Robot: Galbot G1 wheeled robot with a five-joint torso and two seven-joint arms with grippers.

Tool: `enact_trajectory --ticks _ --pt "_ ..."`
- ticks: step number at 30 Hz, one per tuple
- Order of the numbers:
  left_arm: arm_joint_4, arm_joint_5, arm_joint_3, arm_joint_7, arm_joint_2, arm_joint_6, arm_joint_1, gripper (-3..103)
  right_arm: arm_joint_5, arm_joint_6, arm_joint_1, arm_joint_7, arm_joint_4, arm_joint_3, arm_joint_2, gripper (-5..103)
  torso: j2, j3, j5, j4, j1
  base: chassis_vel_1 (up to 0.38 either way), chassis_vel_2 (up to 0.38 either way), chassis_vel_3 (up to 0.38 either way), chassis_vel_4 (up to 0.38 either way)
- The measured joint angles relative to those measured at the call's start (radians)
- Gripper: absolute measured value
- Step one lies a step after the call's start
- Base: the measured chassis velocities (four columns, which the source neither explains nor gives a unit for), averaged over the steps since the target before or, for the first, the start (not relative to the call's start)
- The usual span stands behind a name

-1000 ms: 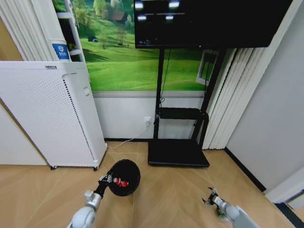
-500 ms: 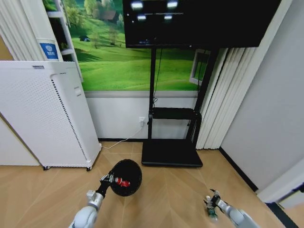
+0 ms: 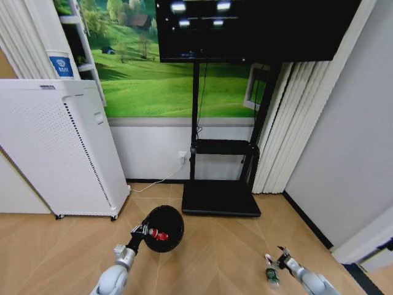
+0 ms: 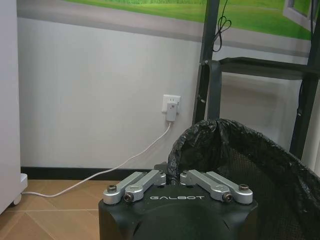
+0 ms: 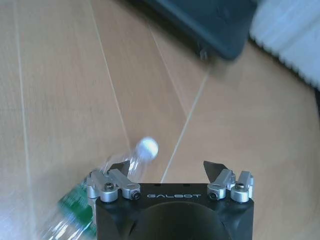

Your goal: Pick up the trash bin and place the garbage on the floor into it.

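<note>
Holding the trash bin (image 3: 163, 228) pinched at its rim, the left gripper (image 3: 137, 232) has red litter (image 3: 158, 235) inside. Beside the spread right gripper (image 5: 170, 172), the green-labelled bottle (image 3: 269, 275) lies unpicked on the floor (image 3: 215, 258).

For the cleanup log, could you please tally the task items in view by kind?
Trash bin, held at its rim by the left gripper: 1
Red litter inside the bin: 1
Green-labelled bottle on the floor, beside the open right gripper: 1
Total: 3
</note>
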Motion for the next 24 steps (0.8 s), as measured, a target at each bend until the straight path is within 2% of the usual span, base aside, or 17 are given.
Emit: enact_trajectory --ticks 1,6,8,11,17,22,24 --pt "0.005 0.003 -0.002 0.001 -0.004 -0.001 -0.001 6 0.056 -0.052 -0.006 -0.002 -0.005 -0.002 0.003 84 0.000 0.000 0.0002 -0.0001 0.000 0.000 0.000 0.000 0.000" --pt "0.019 0.008 -0.004 0.003 -0.009 -0.005 -0.002 6 0.132 -0.107 -0.008 -0.037 -0.024 -0.005 0.008 82 0.000 0.000 0.0000 0.0002 0.000 0.000 0.000 0.000 0.000" --pt "0.024 0.009 -0.004 0.004 -0.010 -0.006 -0.003 6 0.143 -0.110 -0.006 -0.053 -0.030 -0.007 0.009 79 0.000 0.000 0.0000 0.0003 0.000 0.000 0.000 0.000 0.000" --pt "0.039 0.015 -0.002 0.005 -0.012 -0.009 -0.012 6 0.159 -0.116 0.007 -0.080 -0.042 -0.016 0.009 83 0.000 0.000 -0.0001 0.0003 0.000 0.000 0.000 0.000 0.000" --pt "0.050 0.020 -0.004 0.009 -0.015 -0.013 -0.013 6 0.196 -0.120 0.005 -0.090 -0.006 -0.018 -0.002 80 0.000 0.000 -0.0001 0.0004 0.000 0.000 0.000 0.000 0.000" --pt "0.058 0.027 -0.010 0.014 -0.025 -0.017 -0.008 6 0.203 -0.084 -0.009 -0.111 0.028 -0.017 -0.018 78 0.000 0.000 -0.0002 0.0003 0.000 0.000 0.000 0.000 0.000" --pt "0.061 0.031 -0.010 0.015 -0.028 -0.019 -0.008 6 0.201 -0.083 -0.018 -0.117 0.051 -0.017 -0.021 83 0.000 0.000 -0.0001 0.0003 0.000 0.000 0.000 0.000 0.000"
